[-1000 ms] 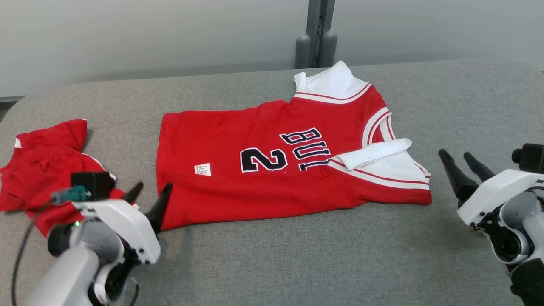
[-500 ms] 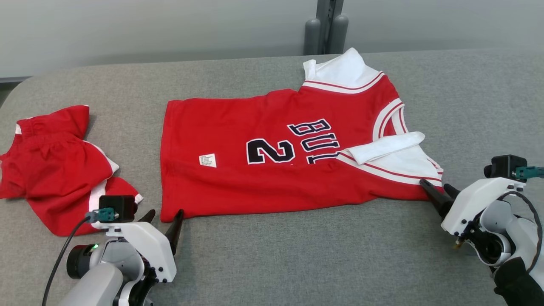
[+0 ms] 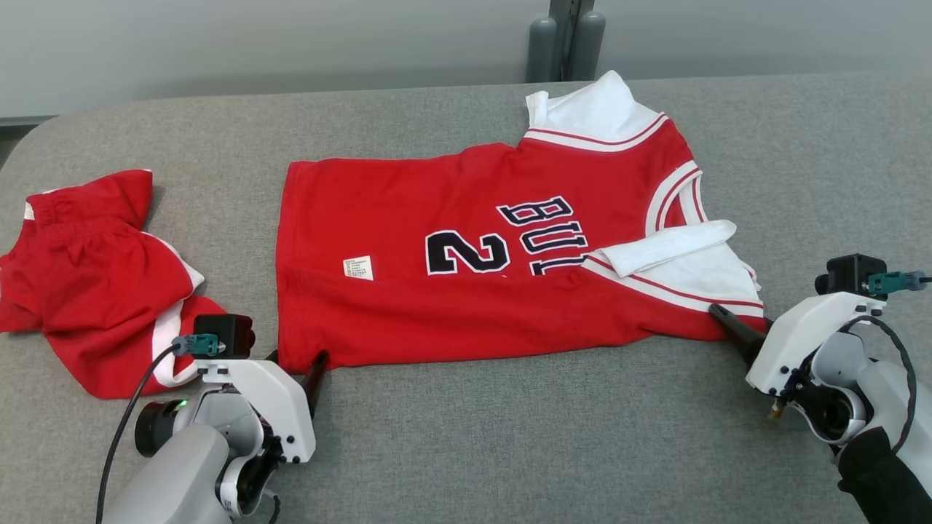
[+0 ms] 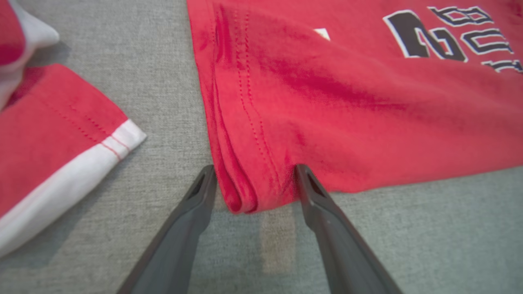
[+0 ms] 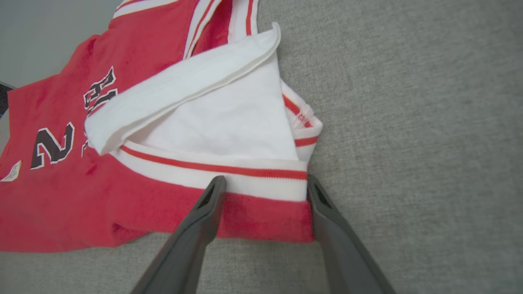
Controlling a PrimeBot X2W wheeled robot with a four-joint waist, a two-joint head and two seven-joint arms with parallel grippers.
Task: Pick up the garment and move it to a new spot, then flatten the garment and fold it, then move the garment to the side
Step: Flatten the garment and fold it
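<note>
Jersey [image 3: 473,276] lies central on the surface [image 3: 466,451]. Left gripper [image 4: 254,171] and right gripper [image 5: 265,181] have advanced to its near corners, fingers [image 4: 327,220] spread astride the cloth, not yet pinching; lift seems imminent.

A grey fabric tabletop [image 3: 466,437] meets a pale wall [image 3: 218,51] — one grey post [image 3: 564,36] stands behind it.

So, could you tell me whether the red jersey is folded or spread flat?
Partly folded: the red jersey has its near side lapped over the front, cutting off the lettering; far sleeve spread.
</note>
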